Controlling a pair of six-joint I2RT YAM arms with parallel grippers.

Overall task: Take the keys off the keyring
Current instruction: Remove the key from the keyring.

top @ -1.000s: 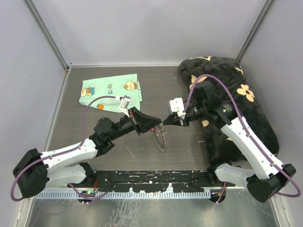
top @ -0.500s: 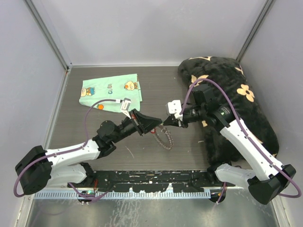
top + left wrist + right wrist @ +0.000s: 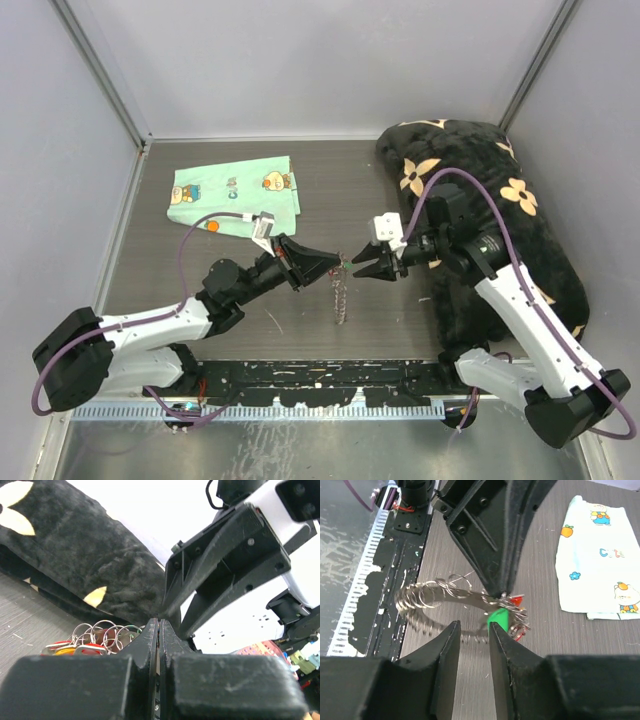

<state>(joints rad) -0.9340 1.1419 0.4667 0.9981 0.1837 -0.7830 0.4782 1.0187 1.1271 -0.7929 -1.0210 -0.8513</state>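
Observation:
The keyring [image 3: 341,296], a thin silver loop fringed with small rings, hangs below my left gripper [image 3: 337,263], which is shut on its top edge. In the right wrist view the keyring [image 3: 435,599] lies edge-on, and the keys bunch at its right end: a green head [image 3: 498,618] and a red one [image 3: 517,600]. My right gripper [image 3: 472,630] stands open just short of the ring, nothing between its fingers, the green key by its right fingertip. The left wrist view shows shut fingers [image 3: 150,640], with red and orange keys [image 3: 75,648] to their left.
A mint-green cartoon-print cloth [image 3: 235,190] lies at the back left, with a small orange fruit printed near its front edge. A black flower-print cushion [image 3: 500,200] fills the right side, under the right arm. A black rail [image 3: 320,378] runs along the near edge.
My right gripper has opened and drawn back to the right, away from the left gripper's tip. The keyring has swung to hang straight down from the left gripper.

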